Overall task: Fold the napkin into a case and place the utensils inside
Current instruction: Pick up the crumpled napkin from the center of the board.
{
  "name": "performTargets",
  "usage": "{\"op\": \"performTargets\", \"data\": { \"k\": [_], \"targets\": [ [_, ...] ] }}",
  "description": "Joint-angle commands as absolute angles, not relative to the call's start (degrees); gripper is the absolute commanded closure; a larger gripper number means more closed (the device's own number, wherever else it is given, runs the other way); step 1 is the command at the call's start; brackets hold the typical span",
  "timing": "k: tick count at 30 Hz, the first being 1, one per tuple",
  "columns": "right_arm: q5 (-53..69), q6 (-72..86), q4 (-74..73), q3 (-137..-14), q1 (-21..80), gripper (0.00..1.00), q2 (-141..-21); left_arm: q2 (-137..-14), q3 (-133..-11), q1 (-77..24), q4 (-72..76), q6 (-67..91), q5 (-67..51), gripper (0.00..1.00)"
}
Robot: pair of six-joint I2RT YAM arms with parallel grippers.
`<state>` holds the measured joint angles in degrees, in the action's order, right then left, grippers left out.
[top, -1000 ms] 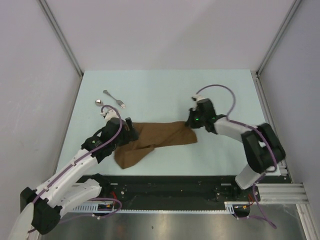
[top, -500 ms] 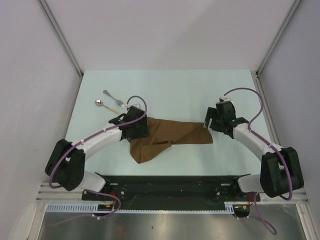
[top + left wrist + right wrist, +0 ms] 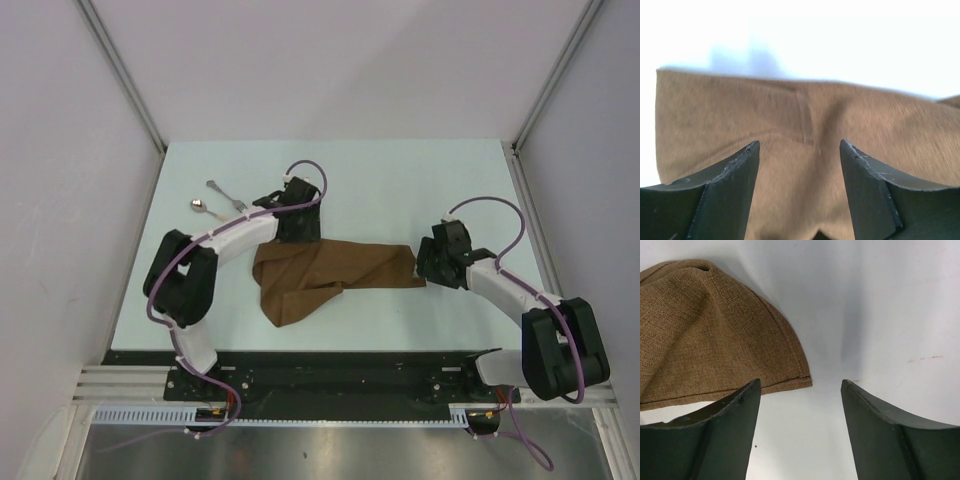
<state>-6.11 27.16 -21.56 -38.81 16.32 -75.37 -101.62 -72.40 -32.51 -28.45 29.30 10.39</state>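
The brown napkin [image 3: 335, 268] lies rumpled and partly doubled over at the table's middle, with a flap trailing to its near left. My left gripper [image 3: 298, 232] hovers open over its far left edge; the left wrist view shows cloth [image 3: 800, 115] under and between the spread fingers [image 3: 735, 175], nothing pinched. My right gripper [image 3: 426, 263] stands open at the napkin's right corner [image 3: 715, 335], which lies between its fingers [image 3: 875, 415]. The silver fork [image 3: 228, 197] and the spoon [image 3: 203, 208] lie at the far left, behind the left arm.
The pale table [image 3: 400, 190] is fenced by grey walls with metal posts at the back corners. A black rail [image 3: 340, 370] carrying both arm bases runs along the near edge. Purple cables loop above each wrist.
The right gripper moved to the right and let go of the napkin's right end. The left arm swung right and away, to the napkin's far left edge. The napkin shifted right.
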Motion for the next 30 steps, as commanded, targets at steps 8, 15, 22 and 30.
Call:
{"op": "performTargets", "data": {
  "k": [8,15,22,30],
  "targets": [
    [-12.1,28.3,-20.9,-37.7,19.2,0.36,-75.8,-108.6,-80.2,-32.8,-33.2,27.2,13.3,0.54],
    [-15.5,30.4,-23.2,-39.5,22.3,0.36,-78.2,-106.1,-75.9,-32.9,-31.8,27.3,11.5,0.65],
    [-17.7,32.1,-20.4,-39.5,23.3,0.41,-81.6,-104.2,-73.5,-32.8,-30.5,27.7,10.1,0.83],
    [-18.0,31.5,-18.5,-42.1,23.0,0.68,-85.0,-99.3,-75.7,-32.3,-33.0,25.5,10.5,1.00]
  ]
}}
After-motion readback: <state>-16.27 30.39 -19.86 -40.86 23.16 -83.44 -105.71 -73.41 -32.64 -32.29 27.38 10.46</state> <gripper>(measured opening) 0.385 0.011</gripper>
